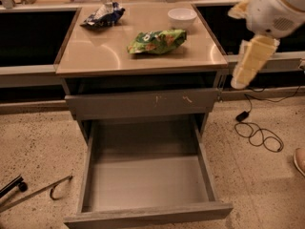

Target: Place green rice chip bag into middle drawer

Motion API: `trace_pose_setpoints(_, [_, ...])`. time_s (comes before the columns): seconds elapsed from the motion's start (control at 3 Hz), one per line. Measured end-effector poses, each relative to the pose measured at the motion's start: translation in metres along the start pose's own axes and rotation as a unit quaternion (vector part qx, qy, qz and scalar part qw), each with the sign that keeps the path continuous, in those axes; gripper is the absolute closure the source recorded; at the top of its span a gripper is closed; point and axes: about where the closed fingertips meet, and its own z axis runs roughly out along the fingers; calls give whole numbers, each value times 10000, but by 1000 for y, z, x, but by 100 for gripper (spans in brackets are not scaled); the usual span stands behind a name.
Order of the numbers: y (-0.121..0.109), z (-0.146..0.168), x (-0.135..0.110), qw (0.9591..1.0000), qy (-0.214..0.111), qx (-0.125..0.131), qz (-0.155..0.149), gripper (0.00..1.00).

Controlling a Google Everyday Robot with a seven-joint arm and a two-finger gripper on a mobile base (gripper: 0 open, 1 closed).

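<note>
The green rice chip bag (157,41) lies flat on the tan cabinet top (100,51), right of centre, in front of a white bowl. The middle drawer (147,182) is pulled wide open below, its grey floor bare. My gripper (239,80) hangs from the white arm at the upper right, just past the cabinet's right edge. It is to the right of the bag and a little lower in the picture, not touching it, and well above the drawer.
A dark blue and silver snack bag (102,14) lies at the back left of the top, the white bowl (182,17) at the back right. The scratched upper drawer front (143,104) is closed. A black cable (257,132) and a metal rod (33,192) lie on the floor.
</note>
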Motion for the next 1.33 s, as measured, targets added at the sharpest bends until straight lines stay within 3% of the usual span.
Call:
trace_pose_setpoints(0.33, [-77, 86, -28, 9967, -522, -260, -571, 0])
trace_pose_setpoints(0.67, [-77, 86, -28, 9967, -522, -260, -571, 0])
trace_pose_setpoints(1.0, [-91, 111, -42, 9946, -698, -323, -699, 0])
trace_pose_setpoints(1.33, [-119, 149, -66, 9906, -943, -274, -948, 0])
